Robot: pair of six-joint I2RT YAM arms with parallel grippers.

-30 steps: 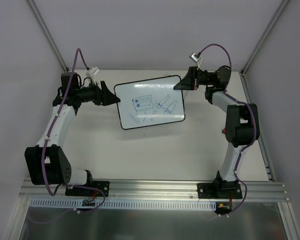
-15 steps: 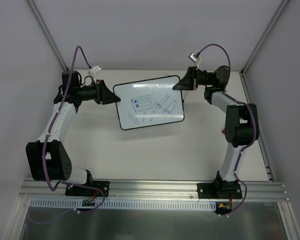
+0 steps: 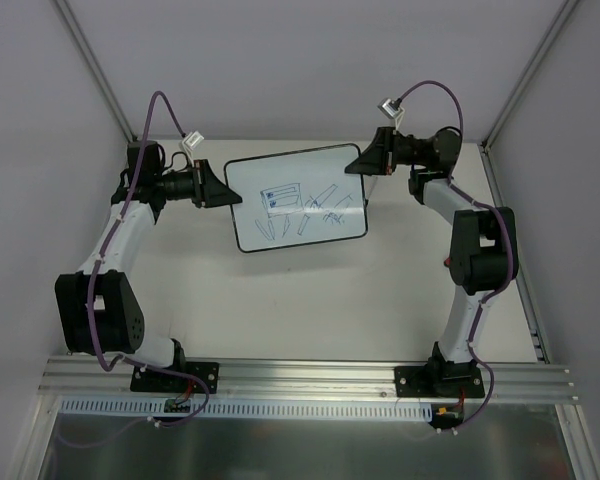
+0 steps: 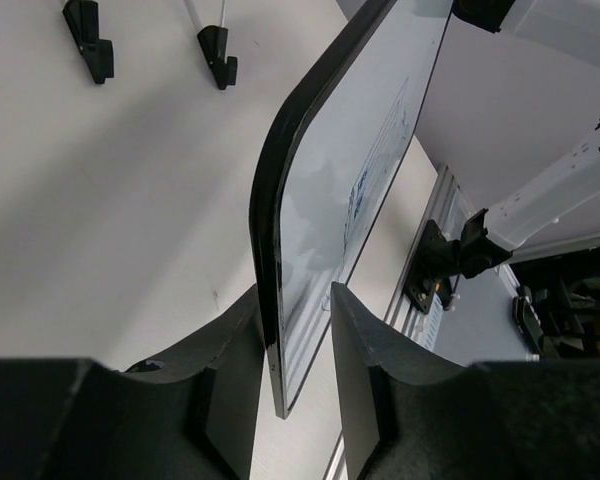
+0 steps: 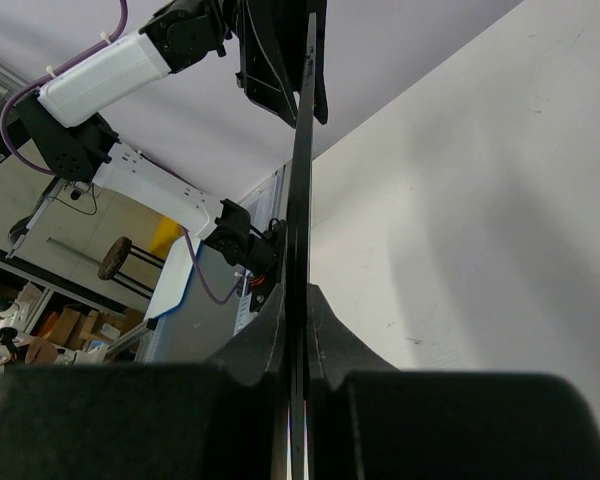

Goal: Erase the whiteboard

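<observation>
Right gripper (image 3: pixel 360 165) clamped on right edge of whiteboard (image 3: pixel 280 172) — blue scribbles (image 3: pixel 305 207) on its face. Left gripper (image 3: pixel 228 192) straddled the left edge; grip indeterminate.

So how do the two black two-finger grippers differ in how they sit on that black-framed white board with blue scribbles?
The right gripper is pinched shut on the thin edge of the whiteboard; the left gripper only straddles it, with a gap seemingly left on the written side. The left gripper is at the board's left edge, the right gripper at its far right corner. Both take the board edge-on.
</observation>
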